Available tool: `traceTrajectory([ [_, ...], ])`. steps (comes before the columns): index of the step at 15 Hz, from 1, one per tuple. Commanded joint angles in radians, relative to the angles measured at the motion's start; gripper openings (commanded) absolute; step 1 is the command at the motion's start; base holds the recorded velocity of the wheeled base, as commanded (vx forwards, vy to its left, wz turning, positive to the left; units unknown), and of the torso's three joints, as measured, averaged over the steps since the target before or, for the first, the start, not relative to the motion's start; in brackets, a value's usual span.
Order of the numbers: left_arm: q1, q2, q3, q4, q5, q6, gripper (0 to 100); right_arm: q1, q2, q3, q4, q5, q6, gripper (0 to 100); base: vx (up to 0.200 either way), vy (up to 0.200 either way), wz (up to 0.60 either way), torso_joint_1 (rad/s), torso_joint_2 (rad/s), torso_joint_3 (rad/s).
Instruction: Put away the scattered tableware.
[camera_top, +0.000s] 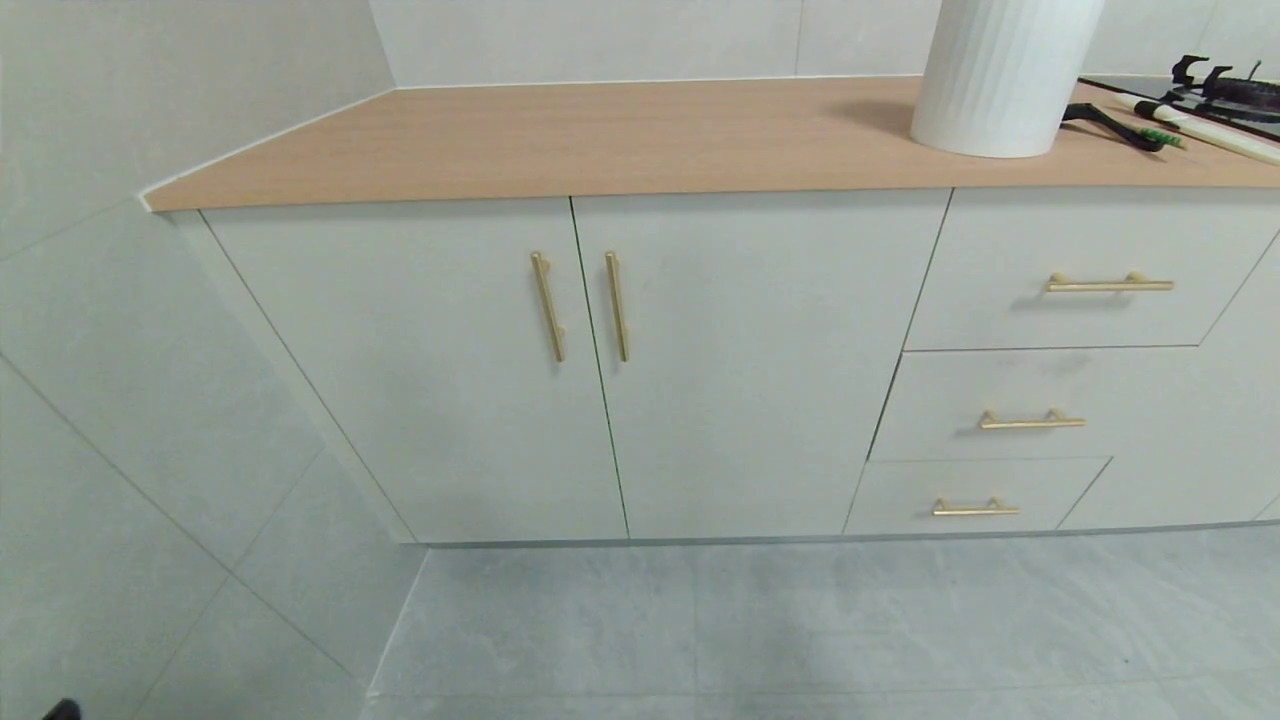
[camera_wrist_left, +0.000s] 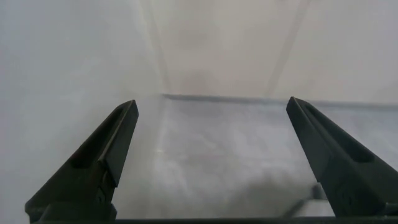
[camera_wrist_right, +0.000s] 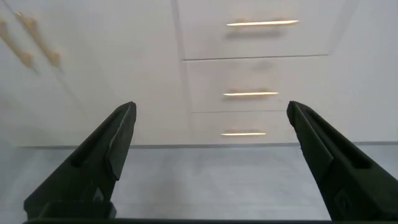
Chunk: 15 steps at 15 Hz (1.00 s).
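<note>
Since nothing's been picked up yet, both arms hang low w/ empty fingers. The left end effector (camera_wrist_left: 211, 104) has its two fingers wide apart over the floor (camera_wrist_left: 224, 155), nothing between them. The right end effector (camera_wrist_right: 211, 107) is wide apart too, also empty, and faces the drawers (camera_wrist_right: 261, 43).

The tableware (camera_top: 1215, 131) lies up on the surface (camera_top: 600, 140), far at the right end, just beside a tall white pot (camera_top: 1005, 80). It's a few long thin bits, some black, one pale; can't tell what each is. They lie loose, which is prob. why they need tidying.

All 3 drawers and both doors (camera_top: 450, 400) are closed. I'd guess a drawer is where the stuff goes, so one must be pulled out first by its gold handle (camera_top: 1108, 284). The spread fingers look ready to grab. Task looks barely begun.
</note>
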<state>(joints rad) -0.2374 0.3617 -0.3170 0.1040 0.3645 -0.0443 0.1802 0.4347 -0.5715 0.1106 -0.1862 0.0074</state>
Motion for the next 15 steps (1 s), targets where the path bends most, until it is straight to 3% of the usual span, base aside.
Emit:
traceTrajectory([
  [1,0.102,-0.227,-0.002,0.071,0.001,0.034,100,-0.13,-0.352,0.01,0.239,-0.006,-0.104,100,0.0,0.0,0.0,0.0,0.0,0.0],
  [2,0.138,-0.268,0.003,0.106,0.008,0.053,100,-0.171,-0.386,0.013,0.273,-0.006,-0.106,100,0.0,0.0,0.0,0.0,0.0,0.0],
  [4,0.228,-0.317,0.039,0.111,0.025,0.06,100,-0.197,-0.399,0.044,0.284,-0.042,-0.106,100,0.0,0.0,0.0,0.0,0.0,0.0],
  [6,0.247,-0.357,0.118,0.097,0.037,0.09,100,-0.194,-0.413,0.085,0.282,-0.134,-0.104,100,0.0,0.0,0.0,0.0,0.0,0.0],
  [8,0.245,-0.36,0.239,-0.01,0.07,0.075,100,-0.188,-0.433,0.211,0.261,-0.141,-0.083,100,0.0,0.0,0.0,0.0,0.0,0.0],
  [9,0.245,-0.362,0.312,-0.149,0.036,0.073,100,-0.188,-0.433,0.329,0.118,-0.137,-0.011,100,0.0,0.0,0.0,0.0,0.0,0.0],
  [10,0.245,-0.362,0.317,-0.156,-0.01,0.072,100,-0.186,-0.433,0.378,0.029,-0.122,0.011,100,0.0,0.0,0.0,0.0,0.0,0.0],
  [11,0.245,-0.362,0.317,-0.144,-0.107,0.046,100,-0.186,-0.433,0.475,-0.115,0.004,0.017,100,0.0,0.0,0.0,0.0,0.0,0.0],
  [12,0.245,-0.362,0.317,-0.144,-0.156,0.034,100,-0.186,-0.433,0.541,-0.178,0.07,0.011,100,0.0,0.0,0.0,0.0,0.0,0.0],
  [15,0.245,-0.362,0.317,-0.139,-0.263,0.029,100,-0.186,-0.433,0.571,-0.152,0.099,-0.011,100,0.0,0.0,0.0,0.0,0.0,0.0],
])
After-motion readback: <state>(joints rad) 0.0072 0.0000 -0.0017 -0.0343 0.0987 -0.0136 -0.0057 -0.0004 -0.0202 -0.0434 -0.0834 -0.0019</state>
